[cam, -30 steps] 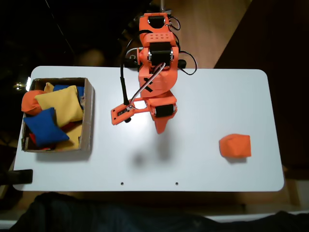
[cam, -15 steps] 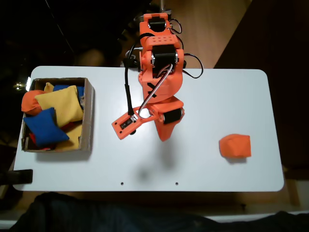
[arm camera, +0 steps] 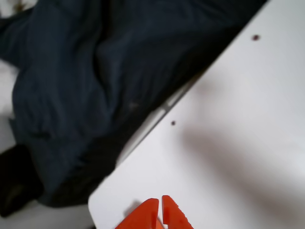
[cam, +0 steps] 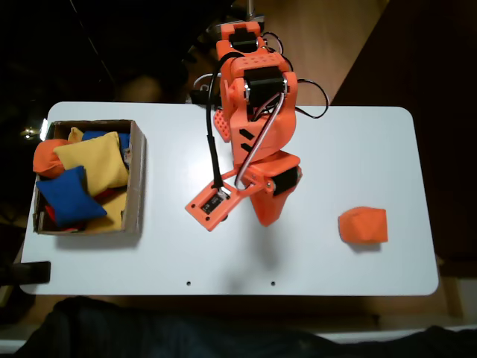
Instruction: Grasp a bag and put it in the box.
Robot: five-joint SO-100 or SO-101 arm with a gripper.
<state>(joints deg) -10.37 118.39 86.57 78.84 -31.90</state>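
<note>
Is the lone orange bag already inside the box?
No: in the fixed view the bag lies on the white table, far right of the box.

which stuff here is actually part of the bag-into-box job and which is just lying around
Part of the job:
- orange bean bag, alone on the table's right side in the fixed view
- cardboard box at the left
- gripper, fingertips together, holding nothing

Just lying about:
- yellow bean bag, blue bean bag and rounder orange bag, all at the box
- dark cloth beyond the table edge
</note>
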